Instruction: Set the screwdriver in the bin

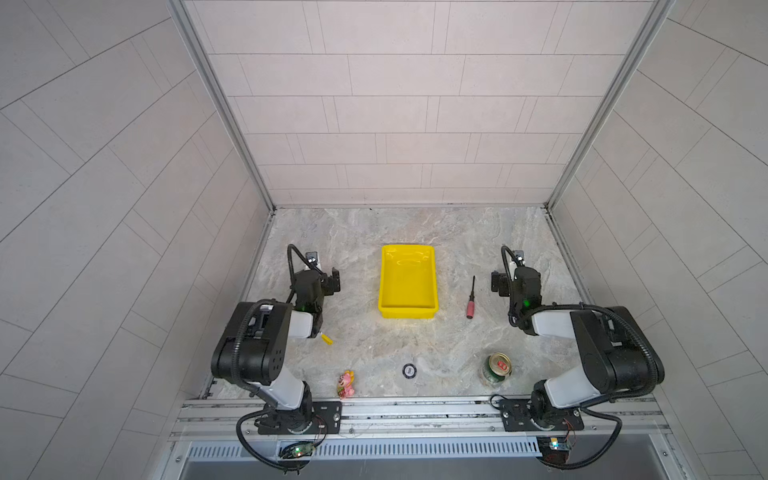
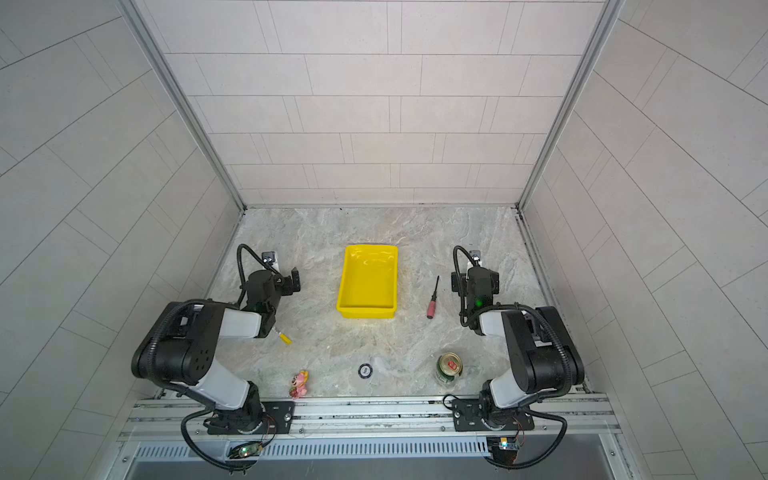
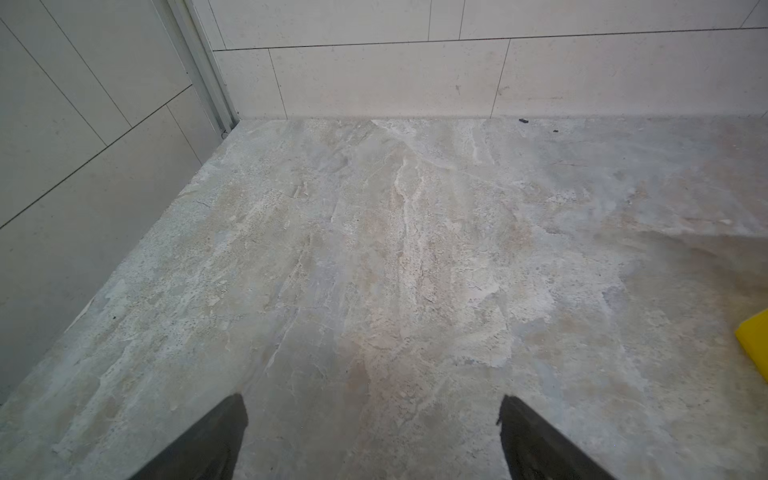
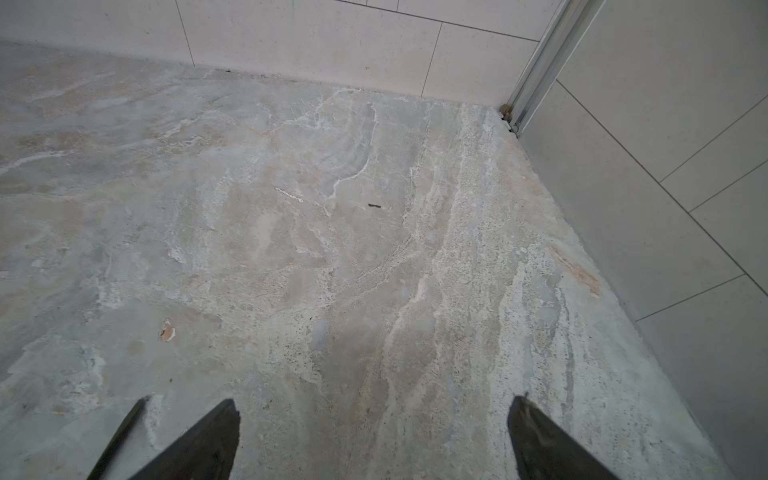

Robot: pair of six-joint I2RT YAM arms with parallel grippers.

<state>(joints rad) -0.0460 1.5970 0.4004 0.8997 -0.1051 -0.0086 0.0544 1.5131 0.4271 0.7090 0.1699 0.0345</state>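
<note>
In both top views the screwdriver point(image 1: 471, 299) point(image 2: 432, 300), red-pink handle toward the front and thin black shaft pointing back, lies flat on the stone table just right of the bin. The bin point(image 1: 407, 309) point(image 2: 365, 309) is a yellow tray in the middle with nothing in it; one corner point(image 3: 754, 336) shows in the left wrist view. My right gripper point(image 1: 498, 283) point(image 2: 457, 283) point(image 4: 374, 401) hovers open a short way right of the screwdriver, holding nothing. My left gripper point(image 1: 332, 280) point(image 2: 294, 280) point(image 3: 372, 401) stands open left of the bin, over bare table.
A green can point(image 1: 496, 370) point(image 2: 449, 368) stands front right. A pink toy point(image 1: 346, 384) point(image 2: 299, 384) and a small black disc point(image 1: 409, 370) point(image 2: 365, 370) lie near the front rail. A yellow-capped marker point(image 1: 327, 338) point(image 2: 285, 337) pokes out from under the left arm. Tiled walls enclose three sides.
</note>
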